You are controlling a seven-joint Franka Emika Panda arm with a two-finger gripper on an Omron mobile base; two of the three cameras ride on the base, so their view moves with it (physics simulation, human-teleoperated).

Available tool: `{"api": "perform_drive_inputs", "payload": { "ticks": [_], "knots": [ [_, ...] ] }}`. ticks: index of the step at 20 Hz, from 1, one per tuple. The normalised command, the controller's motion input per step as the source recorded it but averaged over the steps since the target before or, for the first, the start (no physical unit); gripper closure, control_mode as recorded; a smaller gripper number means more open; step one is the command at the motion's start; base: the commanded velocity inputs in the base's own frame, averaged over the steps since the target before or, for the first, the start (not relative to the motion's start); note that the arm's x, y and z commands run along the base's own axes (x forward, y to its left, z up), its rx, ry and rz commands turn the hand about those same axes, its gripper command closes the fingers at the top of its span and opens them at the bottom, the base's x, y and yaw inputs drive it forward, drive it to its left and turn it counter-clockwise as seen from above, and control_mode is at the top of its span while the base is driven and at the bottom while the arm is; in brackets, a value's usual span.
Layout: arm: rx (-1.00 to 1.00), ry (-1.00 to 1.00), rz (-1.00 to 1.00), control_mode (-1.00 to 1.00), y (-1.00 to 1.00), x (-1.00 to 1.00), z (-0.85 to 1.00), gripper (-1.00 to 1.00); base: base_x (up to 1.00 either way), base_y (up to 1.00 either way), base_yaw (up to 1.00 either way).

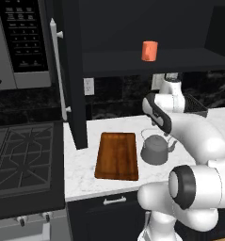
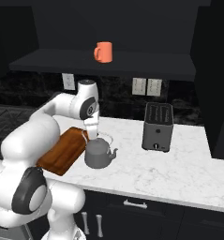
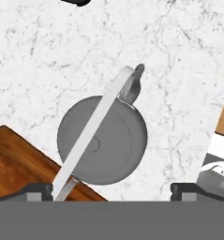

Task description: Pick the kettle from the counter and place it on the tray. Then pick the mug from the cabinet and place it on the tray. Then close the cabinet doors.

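You're seeing the two-finger gripper [image 3: 111, 187] hovering released above the squat dark grey metal kettle [image 3: 102, 139]; it's sitting beside the reddish-brown wooden tray [image 1: 116, 155].

Grey toaster [image 2: 157, 126], microwave [image 1: 20, 42], stove grates [image 1: 22, 155], wall outlets [image 2: 147, 86]

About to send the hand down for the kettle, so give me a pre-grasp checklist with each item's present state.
1. Gripper open: ok, jaws stand wide.
2. Gripper above the kettle: ok, looking straight down on it.
3. Kettle upright on the counter, handle arched over the lid: ok.
4. Fingers straddling the handle: cannot tell; it runs diagonally toward one fingertip.
5. Tray bare and beside the kettle: ok.
6. Mug on the cabinet shelf, doors open: ok.
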Motion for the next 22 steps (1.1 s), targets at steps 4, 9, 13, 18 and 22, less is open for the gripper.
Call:
{"api": "perform_drive_inputs", "payload": {
  "ticks": [4,9,13,18,22],
  "knots": [
    [0.0,0.08,-0.16,-1.0,0.0,0.37,-0.14,-1.0,0.0,0.0,0.0],
    [0.0,0.05,-0.12,-1.0,0.0,0.27,-0.15,-1.0,0.0,0.0,0.0],
    [0.0,0.05,-0.05,-1.0,0.0,0.23,-0.17,-1.0,0.0,0.0,0.0],
    [0.0,0.02,0.0,-1.0,0.0,0.22,-0.22,-1.0,0.0,0.0,0.0],
    [0.0,0.01,0.0,-1.0,0.0,0.02,-0.14,1.0,0.0,0.0,0.0]
  ]
}}
